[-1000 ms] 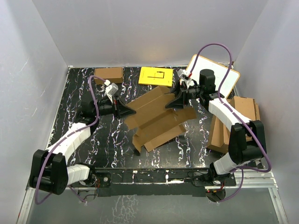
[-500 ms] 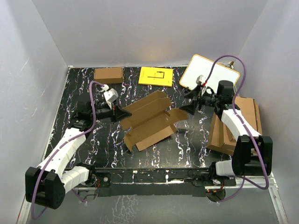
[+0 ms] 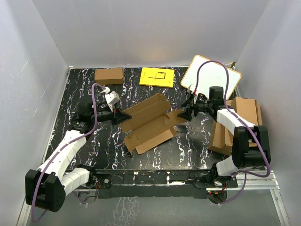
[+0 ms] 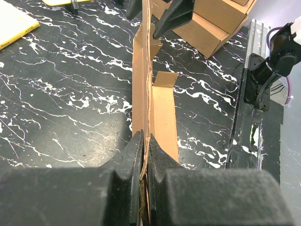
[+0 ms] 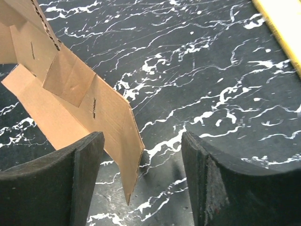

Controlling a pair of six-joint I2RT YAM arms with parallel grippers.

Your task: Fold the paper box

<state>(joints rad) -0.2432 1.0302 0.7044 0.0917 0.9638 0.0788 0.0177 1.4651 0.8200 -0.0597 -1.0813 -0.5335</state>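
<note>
paper box sits half unfolded mid worktop, left gripper pinching its left edge, right gripper spread around a right flap corner; an uneven pull could tear the thin card or slip it free.

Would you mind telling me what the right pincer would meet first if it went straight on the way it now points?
Most likely the paper box: its near flap hangs just ahead of the open right pincer, though depth is unclear.
</note>
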